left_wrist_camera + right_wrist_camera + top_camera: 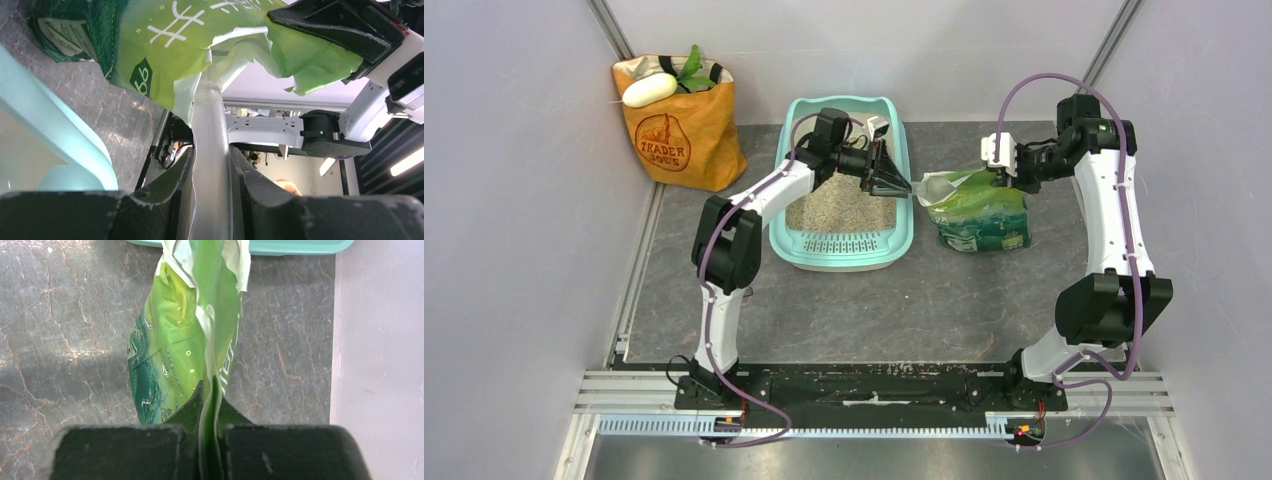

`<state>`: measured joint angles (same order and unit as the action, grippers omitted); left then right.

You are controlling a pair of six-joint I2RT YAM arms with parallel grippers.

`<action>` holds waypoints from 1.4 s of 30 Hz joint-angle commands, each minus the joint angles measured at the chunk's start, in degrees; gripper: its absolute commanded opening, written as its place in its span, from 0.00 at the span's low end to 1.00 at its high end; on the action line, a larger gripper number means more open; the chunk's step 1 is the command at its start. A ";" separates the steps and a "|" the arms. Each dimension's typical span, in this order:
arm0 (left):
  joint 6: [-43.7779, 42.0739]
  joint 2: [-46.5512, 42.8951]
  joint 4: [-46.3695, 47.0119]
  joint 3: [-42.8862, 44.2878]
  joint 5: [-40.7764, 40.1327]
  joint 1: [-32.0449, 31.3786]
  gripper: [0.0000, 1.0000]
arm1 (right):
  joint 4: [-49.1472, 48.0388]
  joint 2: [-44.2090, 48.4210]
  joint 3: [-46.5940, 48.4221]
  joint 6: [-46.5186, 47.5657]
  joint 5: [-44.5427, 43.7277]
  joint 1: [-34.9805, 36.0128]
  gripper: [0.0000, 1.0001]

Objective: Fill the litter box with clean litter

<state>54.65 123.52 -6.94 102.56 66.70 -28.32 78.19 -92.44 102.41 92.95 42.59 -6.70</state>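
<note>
The mint-teal litter box (902,235) lies at the middle back of the table, its slotted grate step at the near end. Beige clean litter (834,210) covers its floor. My left gripper (892,178) is over the box's right rim, shut on the handle of a clear plastic scoop (936,184) whose bowl reaches into the mouth of the green printed bag (980,215). In the left wrist view the scoop handle (210,110) runs between my fingers (212,155) into the bag (165,45). My right gripper (1004,176) is shut on the bag's top edge (210,405) and holds it up.
An orange paper grocery bag (679,130) with a white object and green leaves stands at the back left corner. Grey walls close in on both sides. The box's rim shows in the left wrist view (55,140) and the right wrist view (295,245).
</note>
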 commanded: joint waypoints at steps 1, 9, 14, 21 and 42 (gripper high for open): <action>3.98 -5.97 4.99 -2.77 3.04 1.32 0.02 | -3.50 1.69 3.85 0.18 2.51 -0.22 0.00; 8.34 -10.16 13.03 -9.54 5.28 3.78 0.02 | -3.81 1.44 3.63 0.12 2.08 -0.24 0.00; 11.16 -11.76 17.22 -12.29 5.67 5.13 0.02 | -3.64 0.96 3.85 0.05 1.80 -0.24 0.00; 11.22 -13.40 17.18 -14.48 6.08 6.40 0.02 | -3.66 1.01 3.59 0.52 1.23 -0.22 0.00; -6.88 -1.44 -31.58 11.17 -15.06 -3.52 0.02 | 0.91 7.85 -3.11 12.87 -0.31 2.10 0.00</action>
<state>48.88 119.46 -33.32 110.78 55.55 -30.17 79.90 -89.27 99.04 101.45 40.16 -5.72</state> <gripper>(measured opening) 0.338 0.007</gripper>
